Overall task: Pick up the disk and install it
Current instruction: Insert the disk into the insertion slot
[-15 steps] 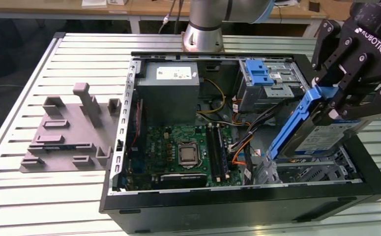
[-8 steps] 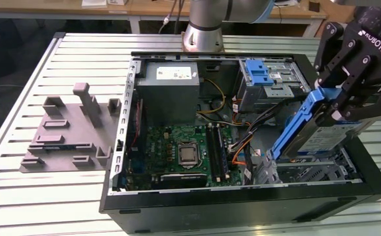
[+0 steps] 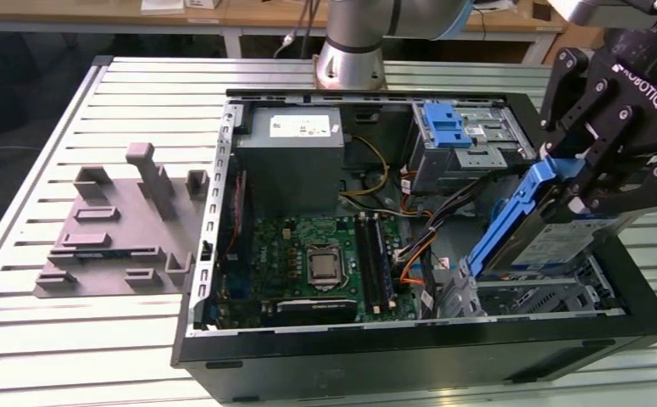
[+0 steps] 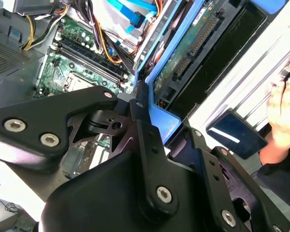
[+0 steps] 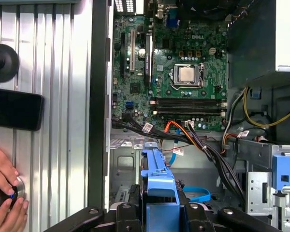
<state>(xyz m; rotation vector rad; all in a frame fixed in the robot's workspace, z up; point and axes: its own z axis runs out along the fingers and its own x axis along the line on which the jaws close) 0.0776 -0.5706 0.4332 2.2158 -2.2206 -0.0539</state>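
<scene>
Disk (image 3: 548, 242), silver-grey metal drive with white-and-blue label in a blue plastic carrier, tilted over the open black computer case (image 3: 419, 348) at the exterior view's right. Upper end covered by the black claw (image 3: 571, 182) pinching the carrier, itself cut off at frame edge.

Pincer lettering: you see white capital letters, a maker's mark, on the housing of the black metal pincer (image 3: 577, 188) in the exterior view.
Disk label: the flat silver-grey metal disk (image 3: 557, 242) in its blue plastic carrier bears a white-and-blue label; you cannot make out its print.
Power-supply sticker: a white sticker (image 3: 294, 127) lies on the big grey metal power-supply box (image 3: 288, 161); its lines are illegible.
Board mark: the green circuit board (image 5: 169, 63) shows you a small white maker's word beside the square silver processor socket (image 5: 186, 74).
</scene>
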